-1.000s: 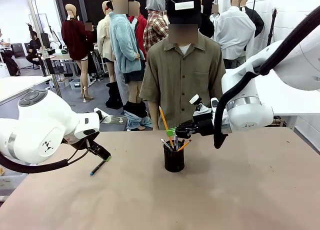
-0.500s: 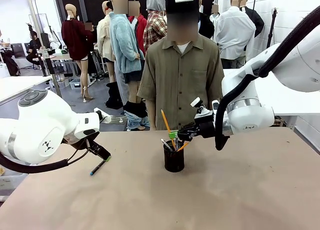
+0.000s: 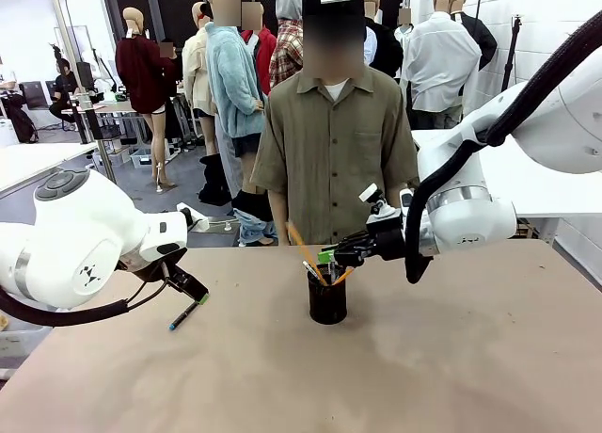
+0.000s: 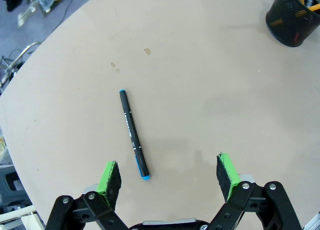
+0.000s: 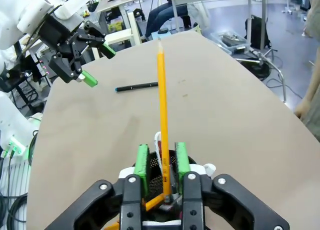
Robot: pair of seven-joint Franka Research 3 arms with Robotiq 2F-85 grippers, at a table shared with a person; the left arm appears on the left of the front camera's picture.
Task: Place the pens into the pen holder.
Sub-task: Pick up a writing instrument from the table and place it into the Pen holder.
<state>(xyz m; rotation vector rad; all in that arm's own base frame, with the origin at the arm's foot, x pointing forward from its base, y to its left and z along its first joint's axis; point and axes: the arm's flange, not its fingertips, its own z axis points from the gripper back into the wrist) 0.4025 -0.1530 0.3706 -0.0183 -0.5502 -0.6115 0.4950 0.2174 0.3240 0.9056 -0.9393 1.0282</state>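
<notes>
Yellow pencil [image 3: 301, 252] has dropped lower into the pen holder [image 3: 327, 306]; my right gripper [image 5: 161, 151] reaches over it, jaws slightly parted around the pencil. My left gripper [image 4: 169, 172] hangs spread wide above the blue-tipped pen [image 4: 133, 134].

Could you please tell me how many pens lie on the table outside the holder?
1: a black pen with a blue tip lies flat on the table before the left end effector; others may be hidden.
</notes>
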